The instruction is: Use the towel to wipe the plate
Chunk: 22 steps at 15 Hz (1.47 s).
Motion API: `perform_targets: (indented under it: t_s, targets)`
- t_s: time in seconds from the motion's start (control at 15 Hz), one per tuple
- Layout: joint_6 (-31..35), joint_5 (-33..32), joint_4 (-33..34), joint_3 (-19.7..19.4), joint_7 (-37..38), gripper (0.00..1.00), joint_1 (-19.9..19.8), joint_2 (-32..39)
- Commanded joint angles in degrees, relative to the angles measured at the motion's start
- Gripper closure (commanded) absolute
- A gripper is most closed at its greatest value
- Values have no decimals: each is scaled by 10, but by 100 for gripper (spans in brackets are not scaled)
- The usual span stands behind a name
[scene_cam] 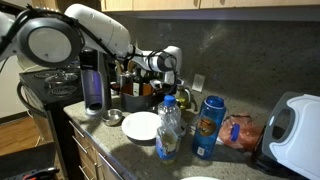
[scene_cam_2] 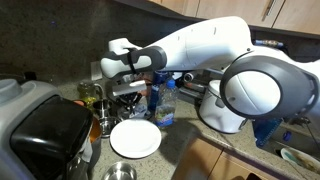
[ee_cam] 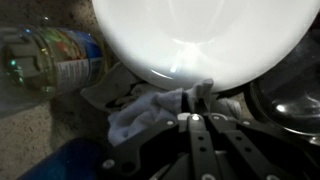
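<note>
The white round plate lies on the speckled beige countertop and shows in both exterior views. In the wrist view the plate fills the top of the picture. A crumpled white towel lies just beside the plate's rim. My gripper has its fingers closed together on a fold of the towel. In the exterior views the gripper hangs behind the plate, near the back wall.
A clear plastic bottle and a blue canister stand beside the plate. There is also a coffee maker, a small metal bowl, a black toaster and a white appliance.
</note>
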Motion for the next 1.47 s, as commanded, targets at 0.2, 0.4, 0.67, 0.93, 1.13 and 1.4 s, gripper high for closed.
perform_targets:
  t_s: [0.2, 0.4, 0.67, 0.93, 1.13, 1.4]
  targets:
    - [27, -11, 77, -12, 21, 100, -4, 56]
    - [49, -14, 95, -23, 34, 100, -8, 88]
    - [54, -12, 123, -30, 48, 73, -15, 127]
    - [45, -9, 151, -29, 44, 53, -15, 136]
    - [28, -7, 162, -24, 34, 29, -13, 128]
    - [4, 3, 157, -12, 0, 0, -9, 104]
